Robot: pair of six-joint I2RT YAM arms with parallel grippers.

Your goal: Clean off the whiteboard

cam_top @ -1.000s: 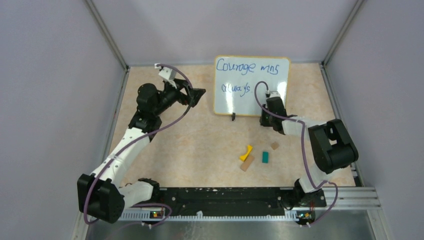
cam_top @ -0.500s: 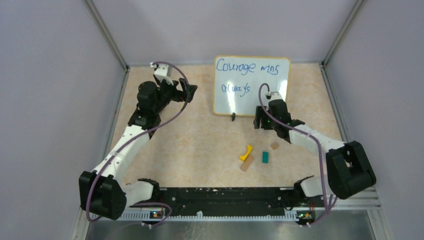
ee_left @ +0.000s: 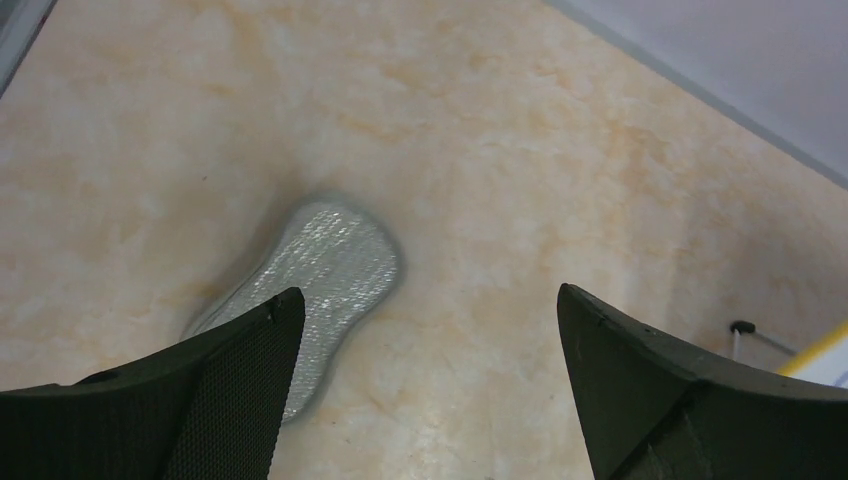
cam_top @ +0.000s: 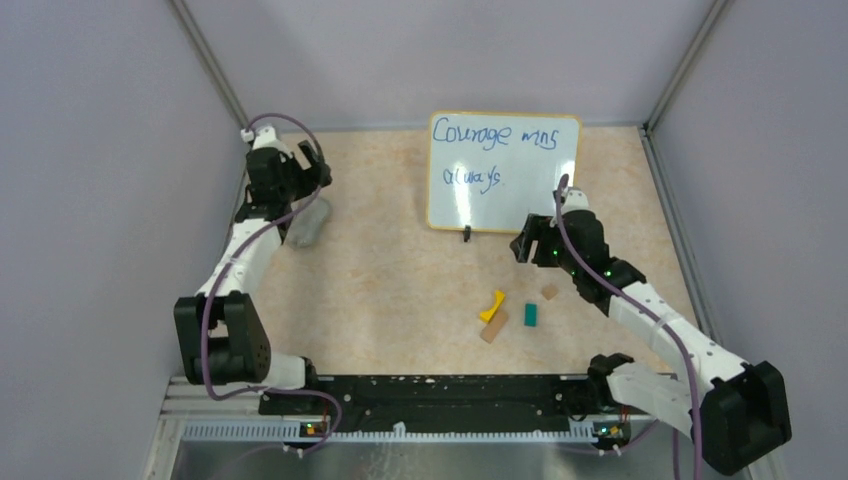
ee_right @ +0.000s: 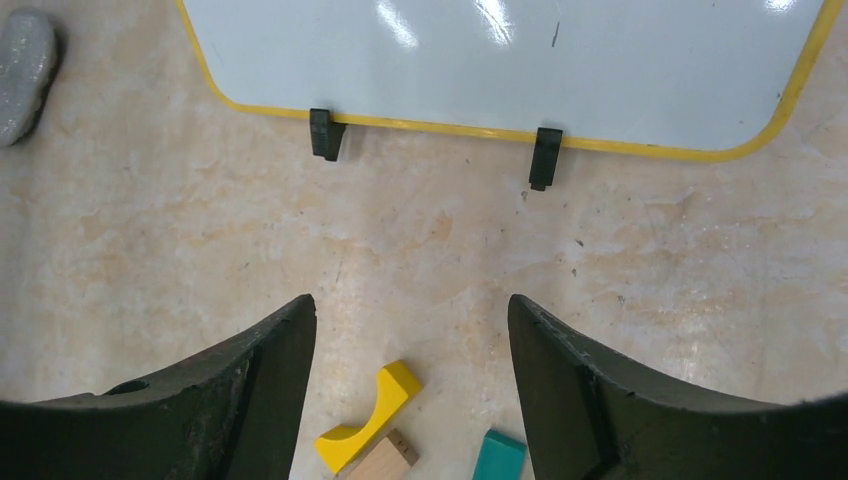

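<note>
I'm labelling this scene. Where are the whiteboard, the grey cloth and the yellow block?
whiteboard [cam_top: 515, 198], top view, bare white face below the writing.
grey cloth [ee_left: 335, 262], left wrist view, its middle.
yellow block [ee_right: 396, 384], right wrist view, its upper end.

Pale lilac walls w/ metal corner posts, beige marbled tabletop

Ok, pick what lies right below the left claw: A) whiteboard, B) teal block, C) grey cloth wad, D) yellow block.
C: the left wrist view shows the grey cloth wad lying just under the open left claw.
</note>
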